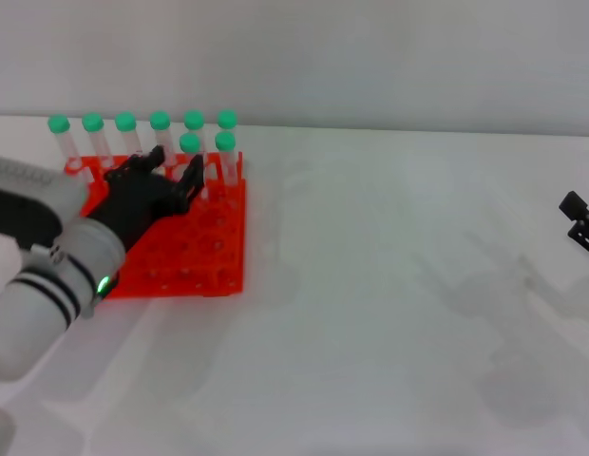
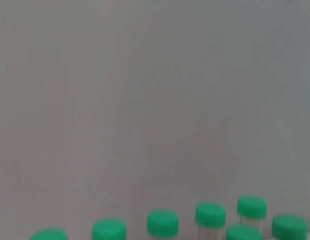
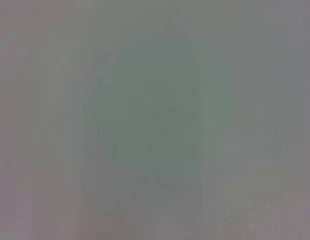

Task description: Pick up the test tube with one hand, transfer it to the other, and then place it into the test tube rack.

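The orange-red test tube rack (image 1: 195,258) stands at the far left of the white table. Several green-capped clear tubes stand upright in its back rows. My left gripper (image 1: 171,176), the black hand on the green-lit arm, hovers low over the rack's back half. It is right by a test tube (image 1: 189,143) standing in the second row; whether it touches that tube is unclear. The left wrist view shows only green caps (image 2: 162,222) against the wall. My right gripper (image 1: 579,223) is at the far right edge, only partly in view, with nothing seen in it.
The white table (image 1: 389,313) runs from the rack to the right gripper. A pale wall (image 1: 370,57) stands close behind the rack. The right wrist view shows only a plain pale surface.
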Controlling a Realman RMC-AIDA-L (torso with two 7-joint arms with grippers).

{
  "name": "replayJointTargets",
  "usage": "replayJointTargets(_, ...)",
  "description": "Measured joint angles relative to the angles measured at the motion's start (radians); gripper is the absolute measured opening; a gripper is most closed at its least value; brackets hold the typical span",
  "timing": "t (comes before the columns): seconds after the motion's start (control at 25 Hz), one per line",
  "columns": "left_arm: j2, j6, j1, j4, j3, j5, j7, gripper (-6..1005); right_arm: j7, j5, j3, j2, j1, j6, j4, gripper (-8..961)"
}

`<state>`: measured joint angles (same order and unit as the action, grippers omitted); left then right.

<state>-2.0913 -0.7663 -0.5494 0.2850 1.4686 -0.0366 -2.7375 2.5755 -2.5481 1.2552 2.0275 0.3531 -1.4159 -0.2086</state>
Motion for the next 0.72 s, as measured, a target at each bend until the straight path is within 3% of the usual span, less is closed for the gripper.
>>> replayJointTargets(0.28,-0.002,-0.143,0.142,0.008,0.006,0.05,0.004,608,0.005,-0.001,-0.006,-0.002,-0.002,0.001,0.001,843)
replayJointTargets(0.48,-0.003,-0.37,0.277,-0.031,0.007,0.178,0.0,714,0.008,-0.008,-0.017,-0.003,-0.004,0.005,0.01,843)
replayJointTargets(0.72,0.0,-0.471,0.304,-0.15,0.003,0.31,0.009,863,0.009,-0.009,-0.061,-0.004,-0.016,0.001,0.031,843)
